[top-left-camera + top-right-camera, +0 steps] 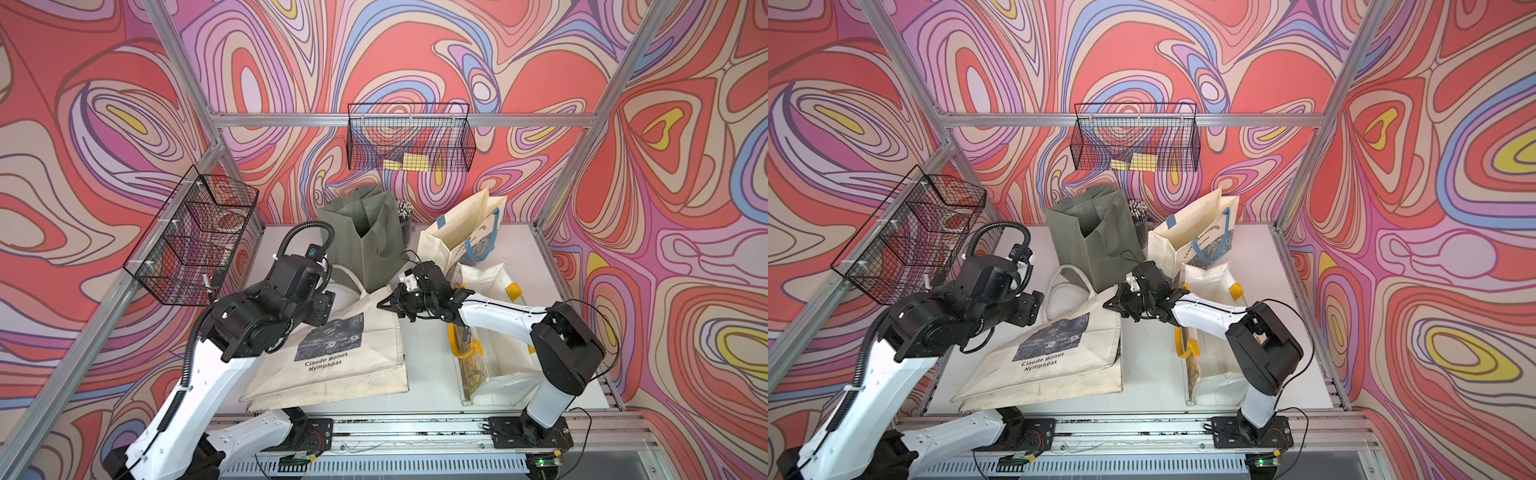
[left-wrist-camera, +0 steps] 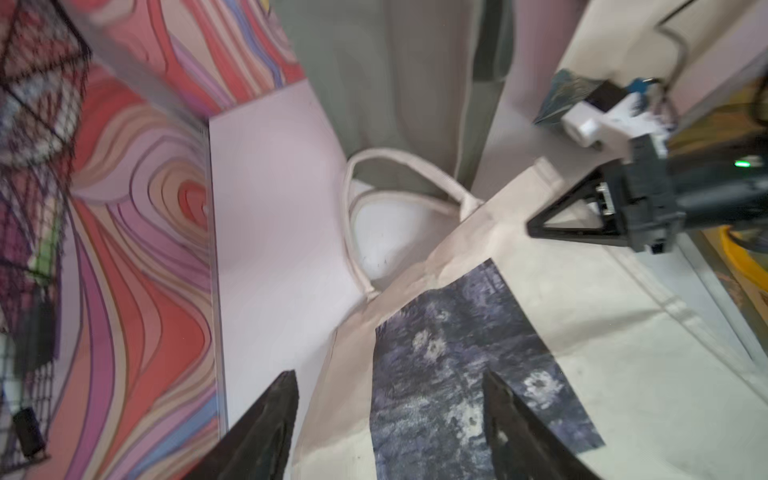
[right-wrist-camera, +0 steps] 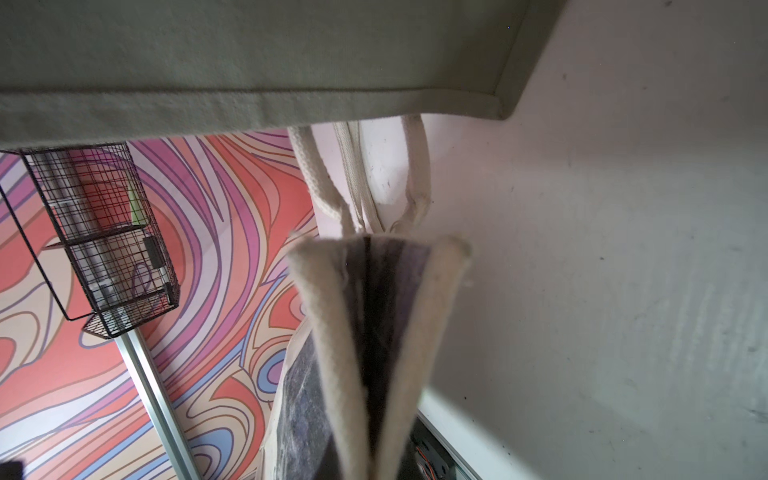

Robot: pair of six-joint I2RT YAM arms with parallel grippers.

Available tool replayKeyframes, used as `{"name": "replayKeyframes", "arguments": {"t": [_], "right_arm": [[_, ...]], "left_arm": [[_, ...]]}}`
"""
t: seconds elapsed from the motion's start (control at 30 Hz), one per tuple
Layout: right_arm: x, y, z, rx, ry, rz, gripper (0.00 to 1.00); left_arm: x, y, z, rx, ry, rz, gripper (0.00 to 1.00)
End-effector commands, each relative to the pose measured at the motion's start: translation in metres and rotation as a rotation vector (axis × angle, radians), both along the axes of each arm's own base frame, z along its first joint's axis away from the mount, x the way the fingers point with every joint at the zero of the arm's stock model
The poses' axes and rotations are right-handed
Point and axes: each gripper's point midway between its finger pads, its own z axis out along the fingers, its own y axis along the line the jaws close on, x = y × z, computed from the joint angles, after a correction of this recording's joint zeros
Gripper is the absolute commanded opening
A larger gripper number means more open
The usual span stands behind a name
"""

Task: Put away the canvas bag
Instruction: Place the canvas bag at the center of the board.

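The canvas bag point(image 1: 332, 365) point(image 1: 1050, 374) is cream with a dark Monet print and is partly lifted off the white table, its handles looped toward the back. In both top views my right gripper point(image 1: 380, 304) point(image 1: 1106, 306) is shut on the bag's top right corner. The right wrist view shows the pinched hem point(image 3: 332, 311) folded up close to the camera, hiding the jaws. My left gripper point(image 2: 390, 374) hovers open over the bag's left edge and print point(image 2: 457, 353), with nothing between its fingers. My right gripper point(image 2: 532, 228) also shows in the left wrist view.
A grey-green bag point(image 1: 361, 237) stands just behind the canvas bag's handles. A cream bag with blue handles point(image 1: 461, 232) and a bag with yellow handles point(image 1: 486, 332) sit to the right. Wire baskets hang on the left wall point(image 1: 195, 241) and back wall point(image 1: 411, 141).
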Motion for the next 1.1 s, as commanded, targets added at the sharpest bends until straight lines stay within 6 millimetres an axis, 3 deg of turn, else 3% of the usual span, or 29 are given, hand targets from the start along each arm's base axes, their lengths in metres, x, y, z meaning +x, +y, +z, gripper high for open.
{"name": "replayKeyframes", "arguments": {"t": [0.0,0.23,0.53,0.77,0.87,0.9,1.07], "right_arm": [[0.000,-0.004,0.014,-0.027,-0.077,0.037,0.00],[-0.001,-0.012,0.006,-0.101,-0.129,0.068,0.00],[-0.001,-0.008,-0.003,-0.108,-0.115,0.112,0.00],[0.001,-0.002,0.005,-0.107,-0.152,0.167,0.00],[0.001,0.000,0.011,-0.095,-0.171,0.186,0.00],[0.001,0.001,0.000,-0.105,-0.152,0.197,0.00],[0.001,0.006,-0.003,-0.085,-0.143,0.238,0.00]], "left_arm": [[-0.012,-0.002,-0.029,-0.159,0.178,0.075,0.74],[0.000,0.013,-0.080,-0.275,0.393,0.209,0.79],[-0.017,0.057,-0.149,-0.313,0.575,0.473,0.82],[-0.015,0.069,-0.184,-0.516,0.630,0.648,0.87],[-0.010,0.070,-0.195,-0.611,0.623,0.705,0.94],[-0.009,0.071,-0.199,-0.634,0.617,0.726,0.95],[-0.008,0.070,-0.219,-0.757,0.633,0.808,0.98]]}}
